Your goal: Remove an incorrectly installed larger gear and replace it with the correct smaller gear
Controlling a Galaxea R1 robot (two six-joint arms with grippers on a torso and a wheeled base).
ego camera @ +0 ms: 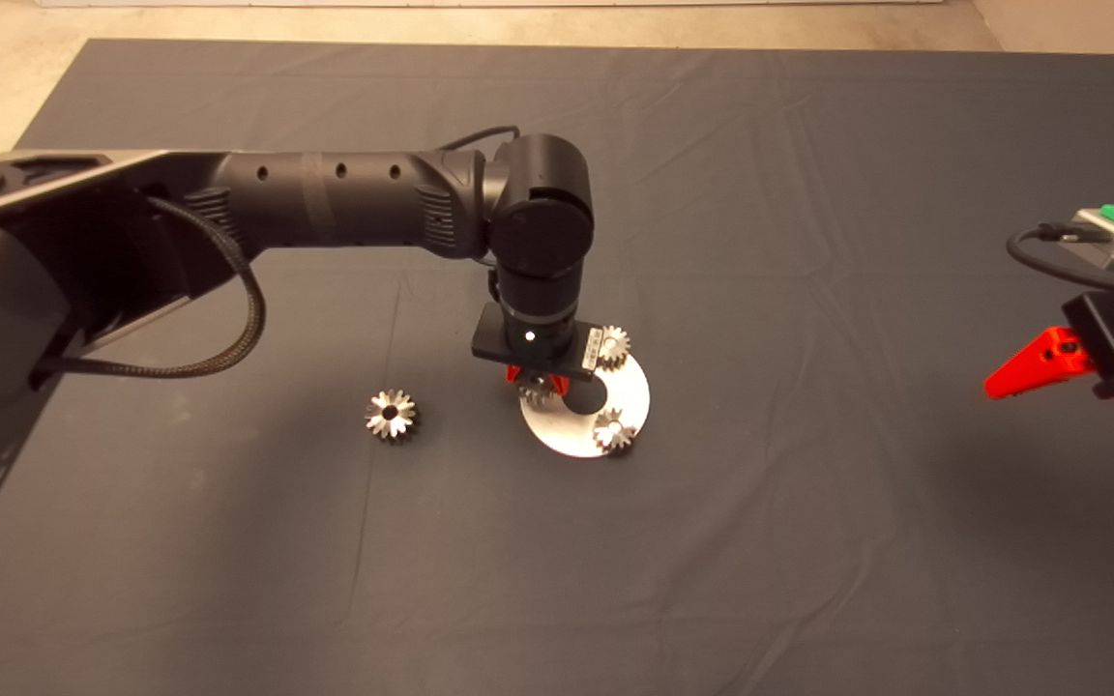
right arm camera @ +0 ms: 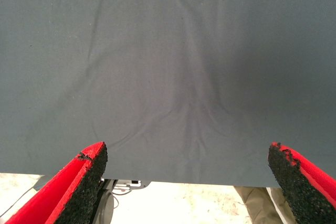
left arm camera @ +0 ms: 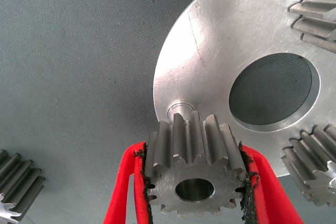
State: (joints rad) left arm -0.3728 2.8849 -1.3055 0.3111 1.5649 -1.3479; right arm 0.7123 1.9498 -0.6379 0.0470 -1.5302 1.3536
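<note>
Clamped between the red fingers [left arm camera: 123, 192] of the left end effector [left arm camera: 194, 190] is the smaller gear [left arm camera: 191, 171], bore facing the wrist camera, right at the edge of the round metal plate [left arm camera: 220, 51] next to a little peg [left arm camera: 179, 109]. Two more small gears [ego camera: 612, 345] sit on that plate. Off on the dark mat [ego camera: 808, 532], well apart to the plate's left, lies the larger gear [ego camera: 391, 415]. Right end effector [right arm camera: 189, 187] hangs wide open over bare mat at the right edge.
</note>
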